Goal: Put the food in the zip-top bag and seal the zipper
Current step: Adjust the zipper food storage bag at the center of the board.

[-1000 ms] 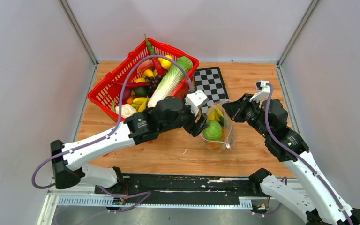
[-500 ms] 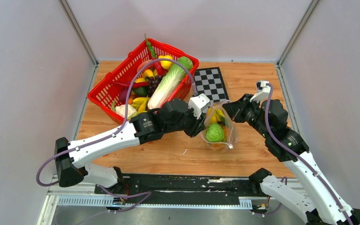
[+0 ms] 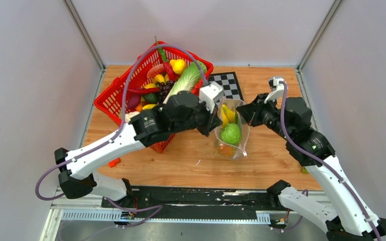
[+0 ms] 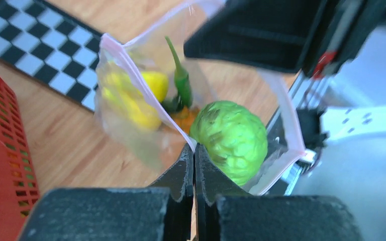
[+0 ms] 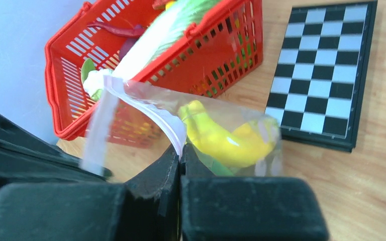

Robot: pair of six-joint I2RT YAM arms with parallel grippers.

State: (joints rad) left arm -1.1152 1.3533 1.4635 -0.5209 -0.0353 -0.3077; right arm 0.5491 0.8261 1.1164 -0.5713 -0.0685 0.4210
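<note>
The clear zip-top bag [image 3: 232, 135] hangs between my two grippers with its mouth spread open. Inside it lie a bumpy green fruit [image 4: 231, 140], yellow bananas [image 4: 130, 98], a green chilli [image 4: 182, 78] and an orange piece [image 4: 183, 116]. My left gripper [image 4: 194, 148] is shut on the left side of the pink zipper [image 4: 125, 60]. On the opposite side of the mouth, my right gripper [image 5: 180, 150] is shut on the pale zipper strip [image 5: 153, 113], with a banana [image 5: 221, 138] just behind it. Seen from above, the left gripper [image 3: 218, 118] and right gripper [image 3: 243, 112] flank the bag's top.
A red mesh basket [image 3: 111, 103] full of toy food stands at the back left, under my left arm. A black-and-white chessboard [image 3: 227, 85] lies behind the bag. A small red piece [image 3: 113, 162] lies on the wooden table near the front left.
My left gripper has closed on the bag's mouth edge. Both grippers have risen and shifted toward the back, carrying the bag with them.
</note>
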